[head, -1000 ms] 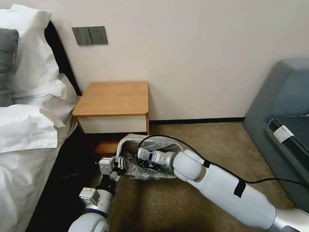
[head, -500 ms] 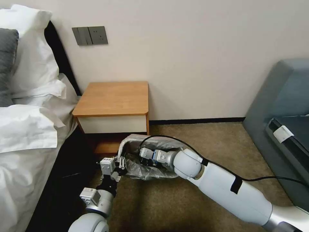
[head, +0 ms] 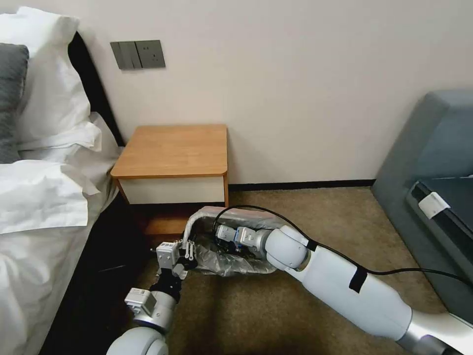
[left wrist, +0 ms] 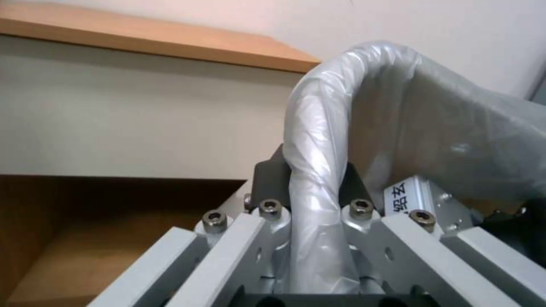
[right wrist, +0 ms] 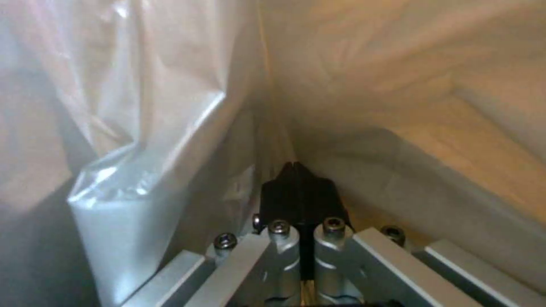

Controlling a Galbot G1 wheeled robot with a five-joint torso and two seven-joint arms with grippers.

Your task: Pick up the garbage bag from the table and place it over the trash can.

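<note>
The garbage bag (head: 231,266), crinkled grey film, is pulled over the trash can (head: 196,219), which stands on the carpet in front of the table (head: 172,148). Only the can's rolled rim shows, as a shape under the film. My left gripper (head: 186,246) is at the can's left side. In the left wrist view the left gripper (left wrist: 313,170) is shut on the bag-covered rim (left wrist: 318,128), one dark finger on each side. My right arm reaches into the can's mouth from the right. Inside, my right gripper (right wrist: 296,168) is shut, its tips pressed against the bag's lining (right wrist: 170,106).
A bed with white linen (head: 44,197) fills the left side, close to my left arm. A grey sofa (head: 433,162) stands at the right. The wall with a switch plate (head: 138,54) is behind the table. Open carpet (head: 305,212) lies between can and sofa.
My right arm has pushed a little farther into the bag. The bag's mouth looks about as high and as wide as before. My left gripper has shifted slightly right, still on the rim.
</note>
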